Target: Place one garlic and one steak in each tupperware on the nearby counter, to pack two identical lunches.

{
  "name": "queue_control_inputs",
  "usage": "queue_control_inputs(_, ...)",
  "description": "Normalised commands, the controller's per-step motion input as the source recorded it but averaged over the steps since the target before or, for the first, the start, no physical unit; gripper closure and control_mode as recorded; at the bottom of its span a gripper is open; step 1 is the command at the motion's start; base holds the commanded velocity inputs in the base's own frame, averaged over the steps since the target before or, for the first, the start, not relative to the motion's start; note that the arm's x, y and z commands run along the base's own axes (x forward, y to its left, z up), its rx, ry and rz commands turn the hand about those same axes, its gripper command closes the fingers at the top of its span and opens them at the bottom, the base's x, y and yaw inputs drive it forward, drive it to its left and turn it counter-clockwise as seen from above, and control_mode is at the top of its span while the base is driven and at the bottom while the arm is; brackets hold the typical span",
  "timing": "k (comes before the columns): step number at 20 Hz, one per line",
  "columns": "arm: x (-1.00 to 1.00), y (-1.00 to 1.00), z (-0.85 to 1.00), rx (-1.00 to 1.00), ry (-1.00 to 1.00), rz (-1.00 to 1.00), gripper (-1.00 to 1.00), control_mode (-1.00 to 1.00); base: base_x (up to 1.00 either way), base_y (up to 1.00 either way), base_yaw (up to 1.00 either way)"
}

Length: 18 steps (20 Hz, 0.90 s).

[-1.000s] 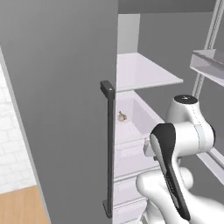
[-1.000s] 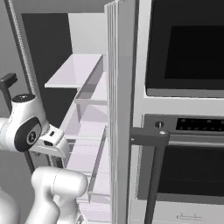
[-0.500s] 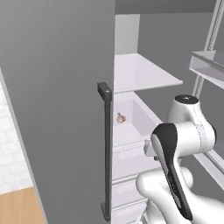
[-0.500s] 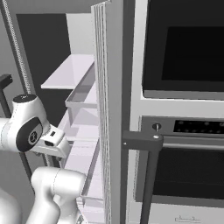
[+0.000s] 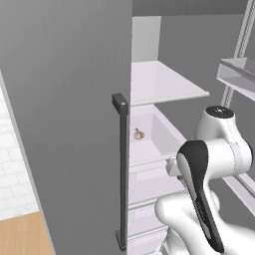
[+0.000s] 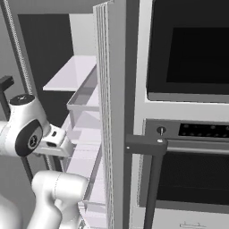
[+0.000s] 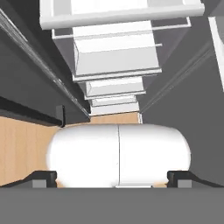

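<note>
Left base view, nearest first: the white arm rises from about 5 o'clock, its dark-banded elbow bent in front of an open fridge. At 9 o'clock the broad grey fridge door stands open, with a dark vertical handle running down its edge toward 6 o'clock. Past the elbow, near the picture's centre, a pale drawer holds one garlic, a small off-white bulb lying on the drawer floor toward its left wall. Above it, toward 12 o'clock, a white shelf spans the cabinet. At 2 o'clock a door bin juts in from the right.

Right base view: the arm's shoulder and wrist sit at 8 o'clock, close beside the clear fridge drawers. The door edge cuts down the middle. Farther off, from 1 to 4 o'clock, stands a built-in oven with a dark window and a light grey bar handle.

Hand view: the gripper looks down along the stacked drawer fronts to the wooden floor. Its two dark fingertips sit far apart at 7 and 5 o'clock, jaws spread wide with nothing between them.
</note>
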Motion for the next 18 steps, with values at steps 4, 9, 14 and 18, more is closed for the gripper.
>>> queue_control_inputs(4, 0.14, -0.07, 0.51, 0.0, -0.32, 0.41, -1.0, -1.0, 0.0, 0.0, 0.0)
queue_control_inputs(9, 0.86, 0.0, 0.03, -0.01, -0.03, 0.09, -1.0, -1.0, 0.0, 0.0, 0.0)
queue_control_inputs(14, 1.0, 0.0, -0.07, 0.03, 0.0, -0.02, -1.0, -1.0, 0.0, 0.0, 0.0)
queue_control_inputs(18, 0.87, 0.0, -0.37, 0.16, -0.01, -0.01, -1.0, -1.0, 0.0, 0.0, 0.0)
